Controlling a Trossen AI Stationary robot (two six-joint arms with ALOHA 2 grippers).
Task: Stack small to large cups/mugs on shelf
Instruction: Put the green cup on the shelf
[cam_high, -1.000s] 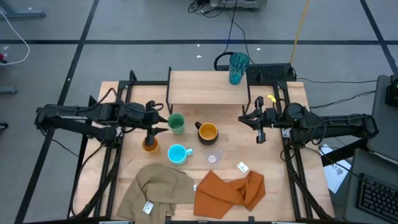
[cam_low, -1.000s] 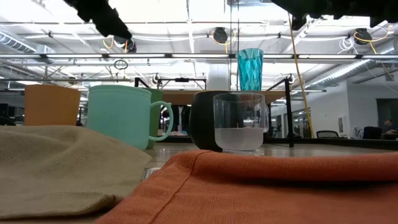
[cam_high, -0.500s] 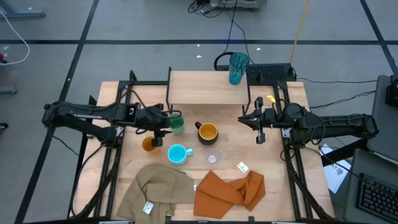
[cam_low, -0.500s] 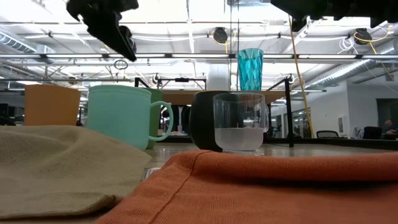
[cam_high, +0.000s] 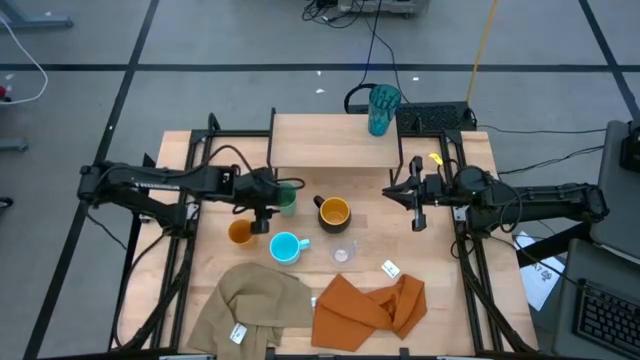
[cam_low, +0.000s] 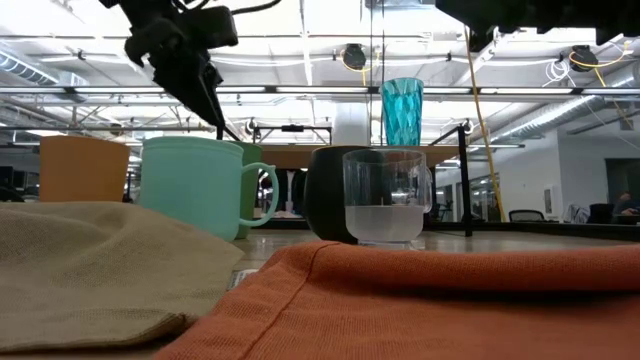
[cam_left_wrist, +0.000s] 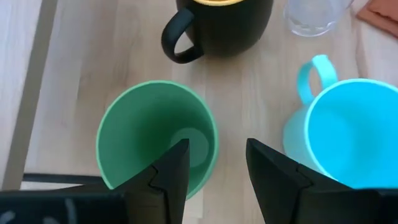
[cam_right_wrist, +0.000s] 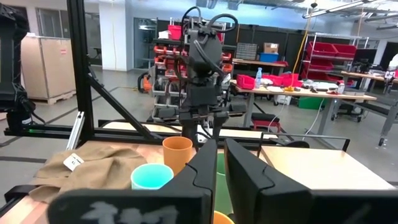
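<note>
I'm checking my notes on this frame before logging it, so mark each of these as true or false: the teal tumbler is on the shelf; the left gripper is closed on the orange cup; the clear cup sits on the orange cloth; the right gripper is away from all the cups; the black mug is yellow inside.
1. The tall textured teal tumbler stands on the low light-wood shelf. True.
2. The left gripper is shut on the small orange cup. False: it is open, straddling the near rim of the green cup; the orange cup stands apart.
3. The small clear cup sits on the orange cloth. False: it stands on the bare wooden tabletop.
4. The right gripper is clear of every cup. True.
5. The black mug is yellow-orange inside. True.
</note>
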